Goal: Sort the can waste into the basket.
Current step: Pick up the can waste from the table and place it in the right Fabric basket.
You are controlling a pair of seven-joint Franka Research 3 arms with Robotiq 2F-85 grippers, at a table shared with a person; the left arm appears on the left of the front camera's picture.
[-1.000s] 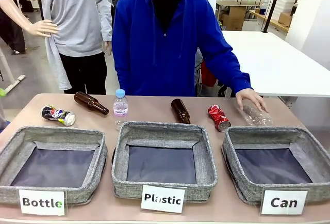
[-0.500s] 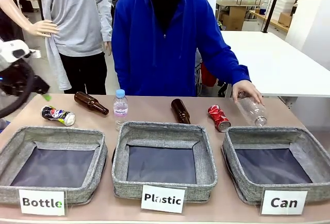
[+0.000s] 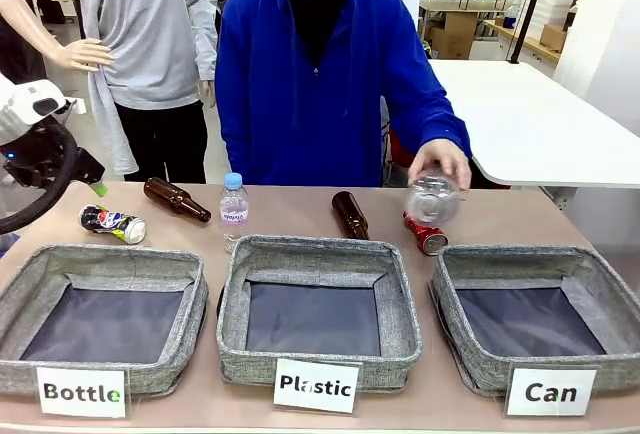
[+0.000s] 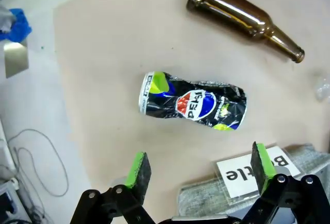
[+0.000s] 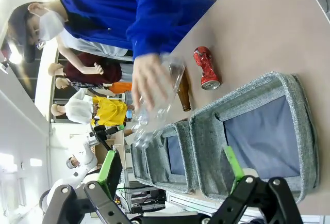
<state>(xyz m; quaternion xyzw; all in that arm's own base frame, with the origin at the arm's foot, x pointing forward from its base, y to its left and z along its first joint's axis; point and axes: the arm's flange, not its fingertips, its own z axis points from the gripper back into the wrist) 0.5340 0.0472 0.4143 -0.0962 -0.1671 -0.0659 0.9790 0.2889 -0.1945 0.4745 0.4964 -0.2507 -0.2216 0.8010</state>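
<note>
Though the Can basket (image 3: 470, 349) sits on the table (image 3: 300, 209) w/ its lining bare, both cans lie outside it. Left gripper (image 4: 200, 164), jaws wide & holding nothing, hangs far left of the basket, above the black-blue can (image 4: 193, 102), not touching. Right gripper (image 5: 170, 162), also wide & unloaded, is well apart from the basket. The person's hand (image 3: 442, 157) holds a clear plastic bottle (image 3: 432, 199) up just behind the basket's far-left corner. Red can (image 3: 424, 231) lies on its side just behind that corner.
</note>
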